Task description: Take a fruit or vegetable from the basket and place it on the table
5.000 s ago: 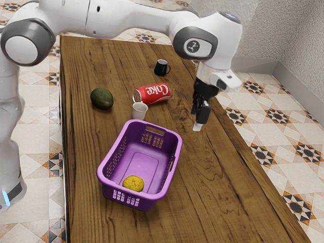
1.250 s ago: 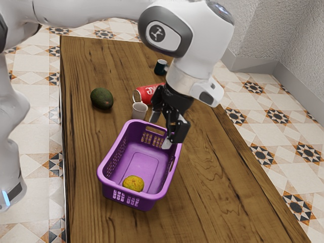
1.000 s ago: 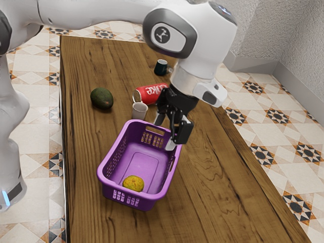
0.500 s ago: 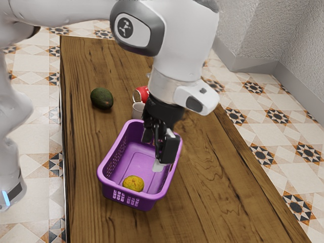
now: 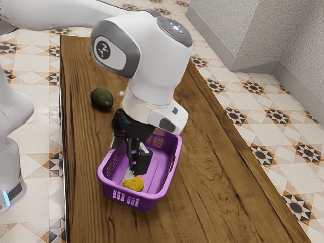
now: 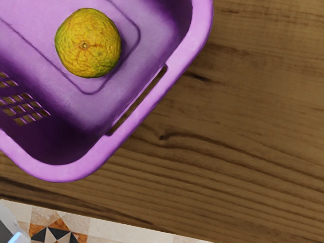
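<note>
With twelve o'clock lying at the exterior view's top, the arm (image 5: 66,14) is reaching in from about ten o'clock, and the claw (image 5: 122,158) is hanging over the purple basket (image 5: 174,164). Its two fingers are standing well apart, and it is holding nothing. The yellow-green orange (image 5: 133,184) is resting on the basket's floor, at about half past six from the basket's middle. The claw is hovering toward twelve o'clock from the orange, and one pale fingertip (image 5: 128,174) is meeting the fruit's outline in the exterior view; whether they are touching, I cannot tell. In the wrist view the orange is showing its stem spot. The basket is standing upright on the wooden table (image 5: 217,202). A dark avocado (image 5: 102,98) is lying on the table at eleven o'clock from the basket, well apart from it.
</note>
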